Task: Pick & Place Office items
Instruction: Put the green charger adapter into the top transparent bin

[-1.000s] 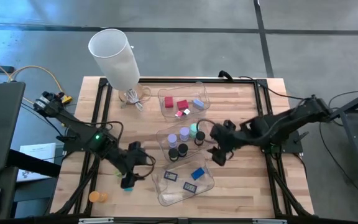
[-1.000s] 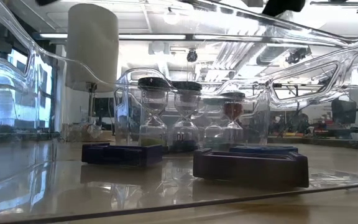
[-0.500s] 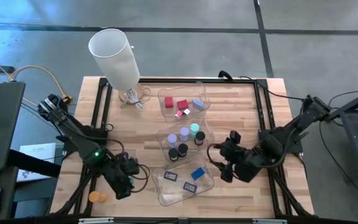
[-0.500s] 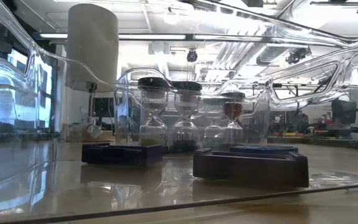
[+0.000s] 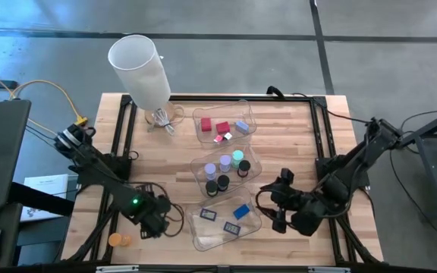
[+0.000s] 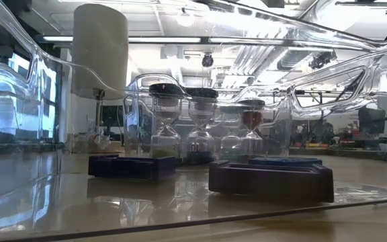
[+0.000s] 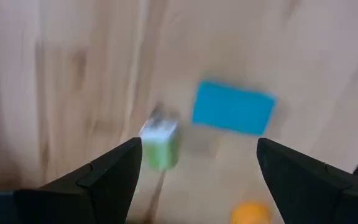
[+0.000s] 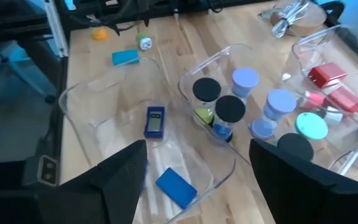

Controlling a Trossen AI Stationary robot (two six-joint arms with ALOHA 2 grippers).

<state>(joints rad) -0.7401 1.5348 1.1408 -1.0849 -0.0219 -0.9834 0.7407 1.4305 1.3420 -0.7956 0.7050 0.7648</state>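
Your left gripper (image 7: 194, 165) has its dark, wedge-shaped fingers (image 7: 104, 177) spread wide with nothing between them. Past the tips lie three loose pieces on the bare wooden table (image 5: 294, 136): a flat teal rectangle (image 7: 234, 107), a small green-and-white block (image 7: 160, 142) just beside it, and an orange cylinder (image 7: 251, 213), smooth and rounded, a little farther off. All three sit outside the front tray (image 5: 196, 236), on its left-arm side.

Your right gripper (image 8: 197, 168) also stands with fingers apart and empty, hanging near the front tray on its right-arm side. Under it that tray holds a glossy blue rectangle (image 8: 175, 186) and a dark rectangle (image 8: 155, 121) with a pale face. Beyond the front tray, the middle tray (image 8: 190, 71) carries short cylinders with black, lilac and teal caps (image 8: 309, 126), and the farthest tray (image 5: 245, 110) holds red blocks (image 8: 326, 76).

The trays are clear, thin, hard plastic with rounded corners and throw strong reflections. The table is pale butcher-block, smooth and flat.

I judge you are between picks, with the left arm lining up on the strays. The teal rectangle lies flat, so expect to come down square over it, pinch across its narrow sides, and carry it to the front tray with the other flat pieces. The block stands close, so mind a finger nudging it.
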